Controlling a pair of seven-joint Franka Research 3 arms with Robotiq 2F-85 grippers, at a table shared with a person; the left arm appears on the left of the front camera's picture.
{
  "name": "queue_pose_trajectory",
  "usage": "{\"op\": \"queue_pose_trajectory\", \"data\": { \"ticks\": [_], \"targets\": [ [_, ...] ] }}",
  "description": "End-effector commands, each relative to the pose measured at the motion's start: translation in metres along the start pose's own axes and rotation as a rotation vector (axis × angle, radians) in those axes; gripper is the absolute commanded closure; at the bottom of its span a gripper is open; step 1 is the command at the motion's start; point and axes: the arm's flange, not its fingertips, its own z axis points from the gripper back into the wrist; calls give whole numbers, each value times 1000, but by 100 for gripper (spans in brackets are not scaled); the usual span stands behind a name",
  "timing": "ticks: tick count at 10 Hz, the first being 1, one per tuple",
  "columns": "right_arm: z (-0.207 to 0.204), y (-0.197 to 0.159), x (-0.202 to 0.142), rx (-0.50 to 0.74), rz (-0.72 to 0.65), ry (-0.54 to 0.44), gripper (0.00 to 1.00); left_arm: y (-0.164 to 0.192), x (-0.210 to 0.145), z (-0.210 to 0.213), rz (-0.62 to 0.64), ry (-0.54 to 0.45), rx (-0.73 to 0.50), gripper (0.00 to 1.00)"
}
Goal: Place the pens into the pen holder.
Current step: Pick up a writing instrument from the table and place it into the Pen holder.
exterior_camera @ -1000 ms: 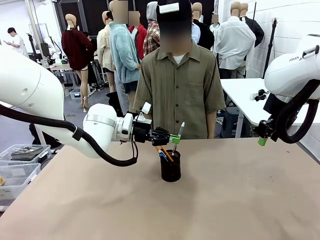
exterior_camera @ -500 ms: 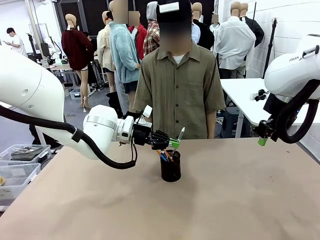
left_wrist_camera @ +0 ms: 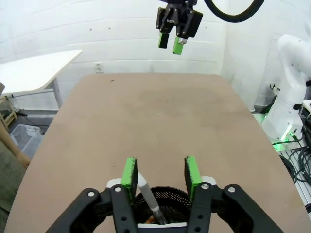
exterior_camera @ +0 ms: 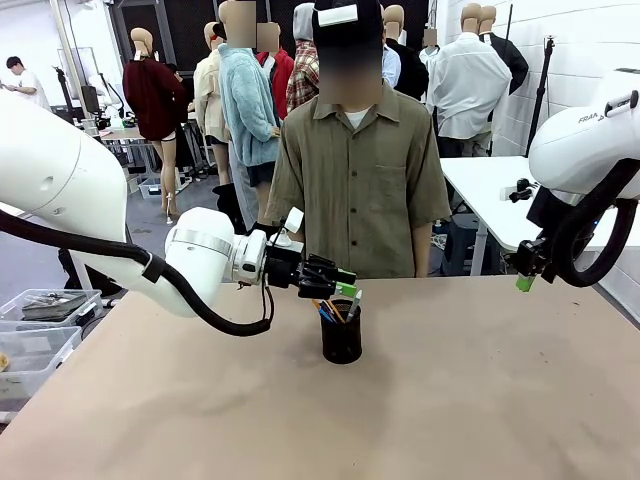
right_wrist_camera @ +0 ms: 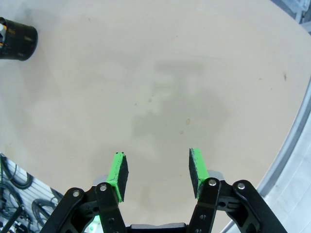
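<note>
The black mesh pen holder stands mid-table with yellow-orange pencils and a blue pen sticking out. A silver-white click pen now leans inside it. My left gripper hovers open just above the cup's rim. In the left wrist view the silver-white pen rests in the holder beside my open gripper, free of both pads. My right gripper hangs open high at the table's right side; its own view shows the gripper open over bare table, with the holder far off.
A person in an olive shirt stands at the far edge, right behind the cup. Clear plastic bins sit off the table's left side. A white table stands at the back right.
My left gripper came down slightly towards the cup and opened. The silver-white pen that stuck up from its pads dropped into the holder.
</note>
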Motion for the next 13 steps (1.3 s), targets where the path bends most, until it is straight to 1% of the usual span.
{"op": "queue_pose_trajectory", "data": {
  "ticks": [1,4,6,7,8,9,10,11,13],
  "targets": [
    [-3,0,-3,-27,8,-4,36,-10,2,8,-42,-20,40,40],
    [-3,0,-3,-27,8,-4,36,-25,37,35,-125,-49,84,40],
    [-3,0,-3,-27,8,-4,36,-43,70,71,-146,-41,106,40],
    [-3,0,-3,-27,8,-4,36,-48,79,91,-71,26,147,40],
    [-3,0,-3,-27,8,-4,36,-52,85,113,-15,90,225,40],
    [-3,0,-3,-27,8,-4,36,-60,88,130,-3,125,245,40],
    [-3,0,-3,-27,8,-4,36,-69,90,151,24,193,305,40],
    [-3,0,-3,-27,8,-4,36,-80,90,172,101,274,365,40],
    [-3,0,-3,-27,8,-4,36,-103,85,201,265,434,434,40]
  ]
}}
